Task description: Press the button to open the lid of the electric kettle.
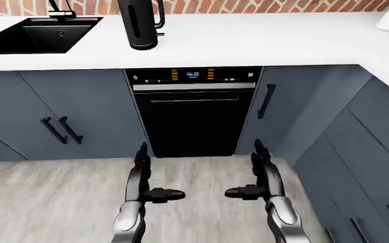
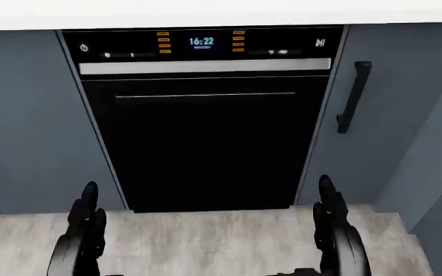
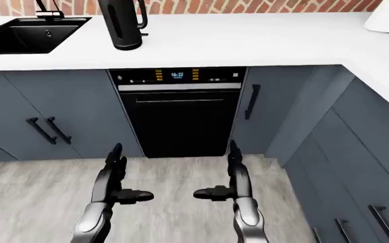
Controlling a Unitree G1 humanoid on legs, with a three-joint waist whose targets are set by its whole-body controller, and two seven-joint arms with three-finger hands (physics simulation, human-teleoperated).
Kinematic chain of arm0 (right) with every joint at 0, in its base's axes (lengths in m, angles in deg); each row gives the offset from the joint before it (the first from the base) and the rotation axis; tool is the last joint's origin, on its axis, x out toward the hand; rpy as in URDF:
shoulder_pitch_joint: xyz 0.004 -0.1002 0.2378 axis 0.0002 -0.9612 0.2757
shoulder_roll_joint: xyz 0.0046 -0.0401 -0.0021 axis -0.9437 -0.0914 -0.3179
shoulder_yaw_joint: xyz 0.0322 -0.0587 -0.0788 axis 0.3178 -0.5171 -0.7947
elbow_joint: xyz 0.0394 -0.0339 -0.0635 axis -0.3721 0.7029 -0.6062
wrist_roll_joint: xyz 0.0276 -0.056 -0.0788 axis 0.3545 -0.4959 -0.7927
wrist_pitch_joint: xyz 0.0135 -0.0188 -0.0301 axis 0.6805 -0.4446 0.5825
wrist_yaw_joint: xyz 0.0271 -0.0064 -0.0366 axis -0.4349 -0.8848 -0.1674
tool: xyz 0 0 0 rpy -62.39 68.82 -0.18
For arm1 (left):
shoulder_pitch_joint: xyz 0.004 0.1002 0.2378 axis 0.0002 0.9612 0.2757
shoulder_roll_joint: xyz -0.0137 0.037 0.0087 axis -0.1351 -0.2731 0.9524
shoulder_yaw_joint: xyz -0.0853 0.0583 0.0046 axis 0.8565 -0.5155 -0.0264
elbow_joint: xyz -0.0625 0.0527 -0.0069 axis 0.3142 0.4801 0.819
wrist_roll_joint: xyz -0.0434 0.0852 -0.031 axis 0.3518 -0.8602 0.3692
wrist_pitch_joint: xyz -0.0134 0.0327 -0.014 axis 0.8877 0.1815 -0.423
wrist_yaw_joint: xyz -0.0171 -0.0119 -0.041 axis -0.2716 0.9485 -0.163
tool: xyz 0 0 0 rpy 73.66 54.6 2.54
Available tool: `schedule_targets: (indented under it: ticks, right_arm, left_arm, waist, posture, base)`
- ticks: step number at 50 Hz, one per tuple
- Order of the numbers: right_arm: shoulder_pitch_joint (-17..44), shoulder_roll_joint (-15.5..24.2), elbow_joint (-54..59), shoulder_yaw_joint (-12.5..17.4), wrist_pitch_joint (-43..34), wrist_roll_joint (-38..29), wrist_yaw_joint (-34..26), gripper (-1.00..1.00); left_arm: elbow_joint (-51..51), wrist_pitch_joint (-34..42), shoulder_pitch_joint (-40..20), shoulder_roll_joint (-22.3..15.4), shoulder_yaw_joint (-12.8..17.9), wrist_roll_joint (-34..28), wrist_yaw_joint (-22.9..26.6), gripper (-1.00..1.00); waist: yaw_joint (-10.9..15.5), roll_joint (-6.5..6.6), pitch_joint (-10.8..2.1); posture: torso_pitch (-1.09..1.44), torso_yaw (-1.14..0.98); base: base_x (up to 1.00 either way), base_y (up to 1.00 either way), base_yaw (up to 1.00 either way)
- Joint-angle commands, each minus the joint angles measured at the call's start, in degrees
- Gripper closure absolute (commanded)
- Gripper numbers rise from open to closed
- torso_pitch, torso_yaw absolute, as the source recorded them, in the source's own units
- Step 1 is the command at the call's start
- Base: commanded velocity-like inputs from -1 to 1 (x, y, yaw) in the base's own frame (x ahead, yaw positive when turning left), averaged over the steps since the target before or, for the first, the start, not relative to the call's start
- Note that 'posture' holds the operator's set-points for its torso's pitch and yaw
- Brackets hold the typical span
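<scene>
Left hand (image 1: 142, 174): nearest the camera, low in the left-eye view, held over the floor (image 1: 46, 197); fingers spread, thumb pointing inward, holding nothing.
Right hand (image 1: 260, 174): mirrors it at the same height, fingers spread wide, empty.
Gap between hands: well apart, both far below the counter edge.
Electric kettle (image 1: 139, 23): black, upright on the white counter (image 1: 248, 40), at the top of the left-eye view, just right of the sink (image 1: 35, 35); handle on its right side.
Kettle lid and button: top is cut off by the frame edge in both eye views, so lid state cannot be told; button not visible.
Oven (image 2: 206, 126): directly below the kettle and a little to its right, fills the head view; display reads 16:22.
Cabinets (image 1: 53, 116): grey, 2 dark handles at left, 1 right of the oven.
Progress: judged at the start; no hand near the kettle, no contact.
Left to do: raise 1 hand to the kettle top, find the button, press it.
</scene>
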Motion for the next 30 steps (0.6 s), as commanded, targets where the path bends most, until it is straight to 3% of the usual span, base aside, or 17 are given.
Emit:
schedule_targets:
  ticks: [1, 3, 5, 7, 8, 12, 14, 19, 25, 30]
  right_arm:
    - [1.94, 0.25, -5.63, 0.26, 2.17, 0.71, -0.15, -1.0]
    - [2.41, 0.35, -6.24, 0.35, 1.31, 0.71, -0.04, -1.0]
    - [2.57, 0.4, -6.54, 0.44, 0.74, 0.67, 0.08, -1.0]
    - [2.66, 0.48, -6.7, 0.52, 0.27, 0.7, -0.02, -1.0]
    - [2.78, 0.56, -7.21, 0.45, 0.04, 0.51, -0.05, -1.0]
    - [4.09, 1.42, -11.33, 0.94, -2.63, 0.06, -0.53, -1.0]
    - [6.66, 1.68, -14.32, 3.0, -8.37, 2.54, -0.23, -1.0]
    - [11.39, 3.99, -21.3, 5.38, -14.55, 4.39, -0.44, -1.0]
    - [20.17, 8.9, -28.55, 9.74, -23.48, 6.86, -0.13, -1.0]
    - [26.9, 13.44, -28.19, 12.79, -26.75, 8.9, 1.7, -1.0]
  left_arm:
    - [-8.33, -0.51, -1.94, -0.26, -0.03, 1.52, 1.14, -1.0]
    - [-9.03, 0.77, -2.44, -0.33, 0.58, 1.71, 0.49, -1.0]
    - [-10.58, 0.27, -2.75, -0.78, 0.33, 0.39, 0.32, -1.0]
    - [-12.42, 1.69, -3.06, -0.68, 0.41, -0.16, 0.17, -1.0]
    - [-13.04, 2.35, -3.64, -0.32, 1.21, 1.16, -0.28, -1.0]
    - [-18.71, 6.63, -5.08, -0.93, 2.49, 4.47, -1.29, -1.0]
    - [-22.49, 10.61, -6.27, -1.57, 3.48, 5.92, -1.37, -1.0]
    - [-31.42, 19.11, -11.45, -5.44, 6.82, 5.47, 0.53, -1.0]
    - [-35.7, 25.86, -17.27, -9.55, 12.9, 8.92, 0.0, -1.0]
    - [-36.65, 29.02, -20.77, -13.39, 14.15, 9.48, -0.67, -1.0]
  waist:
    - [-0.12, -0.45, -0.05]
    - [0.38, -0.02, -3.66]
    - [0.3, -0.46, -1.02]
    - [0.35, -0.46, -3.95]
    - [0.38, -0.46, -4.27]
    - [0.48, -0.33, -4.67]
    - [0.45, -0.22, -4.84]
    - [0.46, -0.07, -5.06]
    - [0.48, -0.04, -5.21]
    - [0.44, 0.05, -4.77]
  posture:
    - [0.0, 0.0]
    - [0.0, 0.0]
    - [0.0, 0.0]
    - [0.0, 0.0]
    - [0.0, 0.0]
    - [0.0, 0.0]
    - [0.0, 0.0]
    - [0.0, 0.0]
    - [0.0, 0.0]
    - [0.0, 0.0]
  base:
    - [0.0, 0.0, 0.0]
    - [0.0, 0.0, 0.0]
    - [0.0, 0.0, 0.0]
    - [0.0, 0.0, 0.0]
    - [0.0, 0.0, 0.0]
    - [0.0, 0.0, 0.0]
    - [0.0, 0.0, 0.0]
    - [0.0, 0.0, 0.0]
    - [0.0, 0.0, 0.0]
    - [0.0, 0.0, 0.0]
